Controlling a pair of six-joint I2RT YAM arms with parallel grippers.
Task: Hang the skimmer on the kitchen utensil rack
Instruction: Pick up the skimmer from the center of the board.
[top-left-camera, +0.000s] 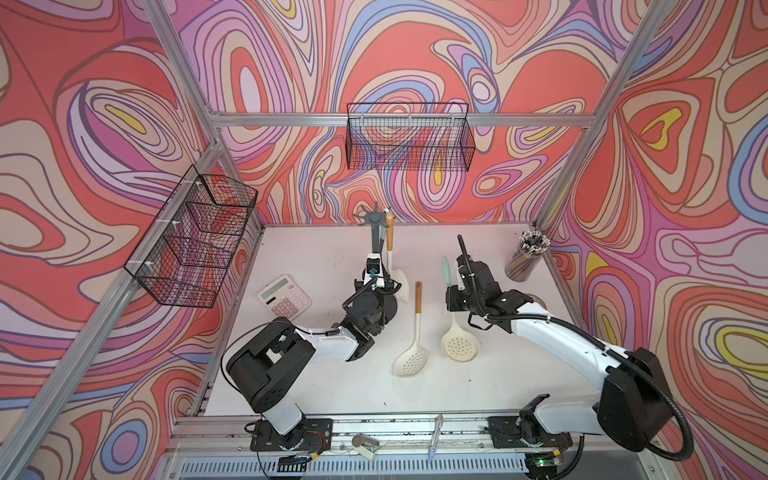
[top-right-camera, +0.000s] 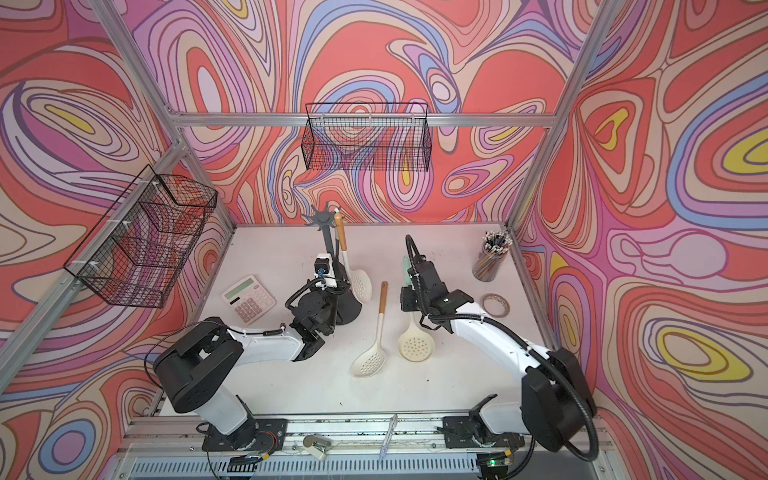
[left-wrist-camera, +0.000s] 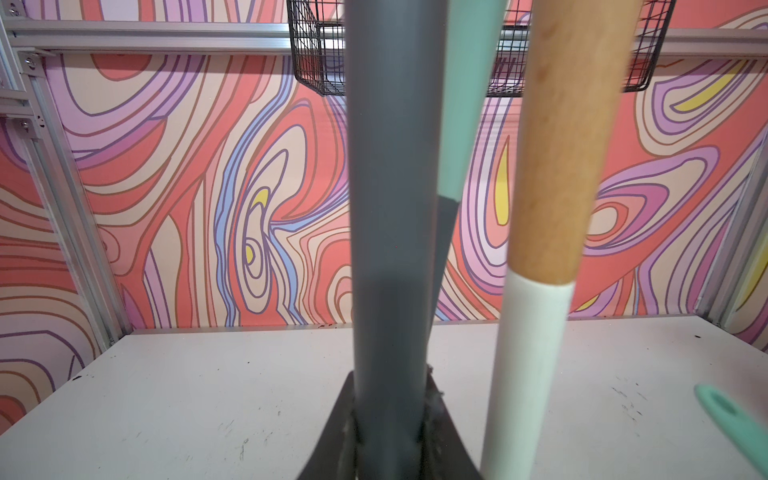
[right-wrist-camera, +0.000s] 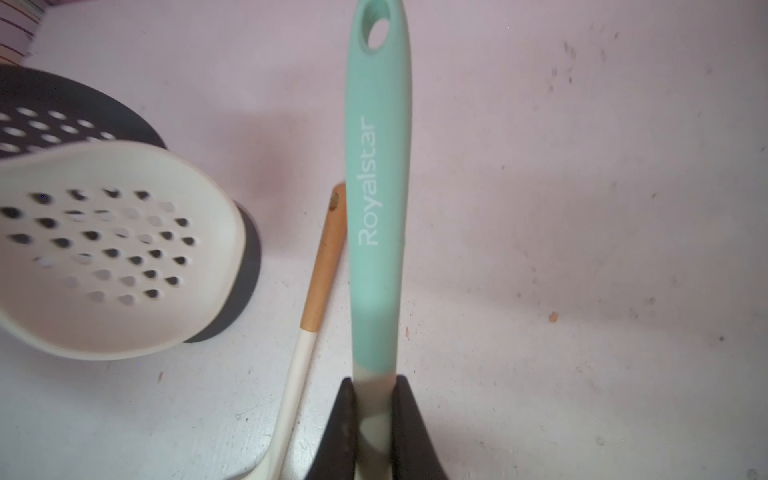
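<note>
white tabletop (top-left-camera: 353, 390) | my right claw (right-wrist-camera: 376, 386) pinches skimmer (right-wrist-camera: 378, 166) low on handle, leaving hang hole (right-wrist-camera: 376, 31) free | my left claw (left-wrist-camera: 390, 419) clamps rack (left-wrist-camera: 390, 208) pole, likely steadying it | skimmer apart from rack, unhung

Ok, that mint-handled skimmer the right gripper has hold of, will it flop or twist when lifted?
Probably stiff: the mint-handled skimmer runs straight out of the right gripper. Its wide perforated bowl sits past the grip, so it may pivot downward. The smooth handle could slip.
</note>
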